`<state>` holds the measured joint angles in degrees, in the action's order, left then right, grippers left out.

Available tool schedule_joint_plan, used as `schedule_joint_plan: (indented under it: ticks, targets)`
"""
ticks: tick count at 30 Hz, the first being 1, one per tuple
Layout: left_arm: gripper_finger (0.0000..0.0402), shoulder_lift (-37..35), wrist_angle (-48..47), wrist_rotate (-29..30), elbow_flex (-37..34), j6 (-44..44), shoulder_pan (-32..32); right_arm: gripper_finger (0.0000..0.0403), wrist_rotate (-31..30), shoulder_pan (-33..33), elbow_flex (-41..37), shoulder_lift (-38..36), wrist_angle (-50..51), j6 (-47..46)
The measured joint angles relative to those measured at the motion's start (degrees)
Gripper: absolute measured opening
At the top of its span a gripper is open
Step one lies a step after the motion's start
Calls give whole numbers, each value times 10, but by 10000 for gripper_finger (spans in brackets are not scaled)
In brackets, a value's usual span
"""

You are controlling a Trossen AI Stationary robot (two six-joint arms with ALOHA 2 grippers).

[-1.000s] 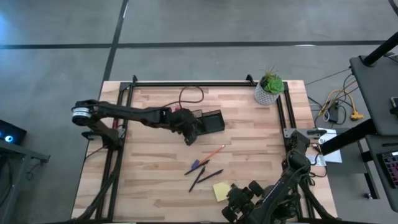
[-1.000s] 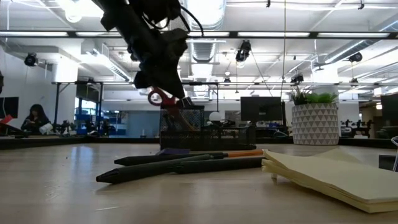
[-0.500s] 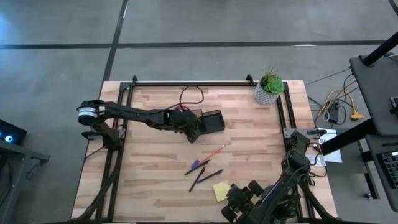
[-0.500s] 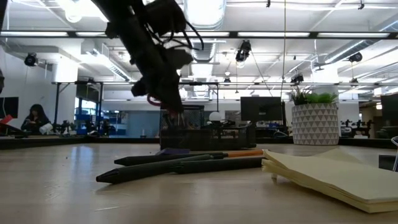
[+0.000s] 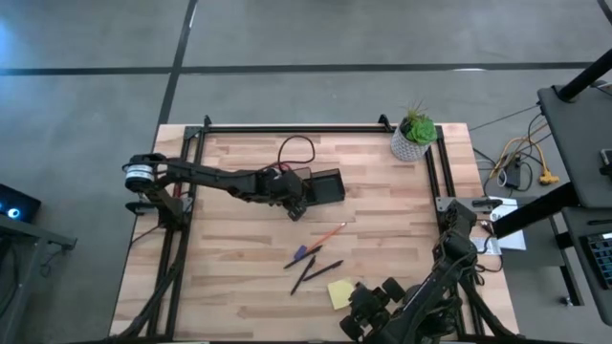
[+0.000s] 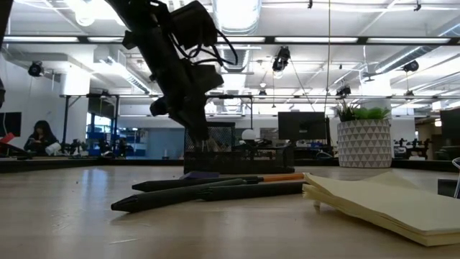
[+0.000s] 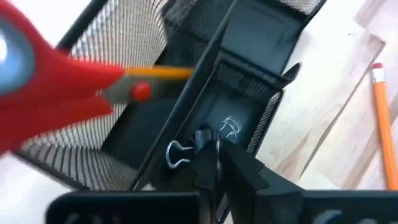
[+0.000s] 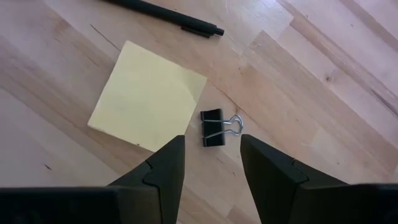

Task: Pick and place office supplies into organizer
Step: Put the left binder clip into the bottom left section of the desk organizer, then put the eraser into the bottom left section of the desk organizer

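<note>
High view: the left hand [image 5: 297, 204] sits low at the near-left corner of the organizer [image 5: 323, 186], a black mesh box at mid-table; the orange pencil [image 5: 328, 232], a small purple block [image 5: 300, 254] and three dark pens [image 5: 317, 271] lie loose on the table [image 5: 229, 277] nearer the front, with the yellow sticky-note pad [image 5: 340, 292] just beyond the right hand [image 5: 368, 311], which waits at the front edge. Low view: the left arm reaches down onto the organizer [image 6: 237, 157]; the pens [image 6: 208, 191] and the pad [image 6: 388, 205] lie in the foreground, the pad's thin sheets likely floppy at the edges, so a grip across one side seems best. Left wrist view: the left hand [image 7: 211, 163] has its fingers pinched on a small black binder clip [image 7: 200, 144] inside a low compartment of the organizer [image 7: 261, 118]; the red-handled scissors [image 7: 56, 87] already stand in the tall mesh compartment beside it. The clip looks light and stiff, its wire loops slippery; the black body is the surer hold. Right wrist view: the right hand [image 8: 211, 163] hangs with fingers parted and empty above another binder clip [image 8: 214, 128], just beside the pad [image 8: 146, 96]; a dark pen [image 8: 168, 15] lies beyond, a thin rigid thing likely to roll, best taken mid-barrel. No brand, label or writing is readable in any view.
</note>
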<state>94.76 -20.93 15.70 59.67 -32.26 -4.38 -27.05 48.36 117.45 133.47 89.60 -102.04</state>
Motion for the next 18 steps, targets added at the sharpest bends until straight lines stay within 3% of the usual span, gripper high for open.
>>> schedule_joint_plan:
  ticks: [9, 15, 18]
  targets:
    - [111, -4, -29, -9, 0, -20, 9, 150, 0, 0, 0, 0, 1, 5]
    - [140, -48, -21, -76, 20, -23, 39, 150, 0, 0, 0, 0, 1, 6]
    - [141, -80, -20, -145, 25, -39, 65, 150, 0, 0, 0, 0, 0, 7]
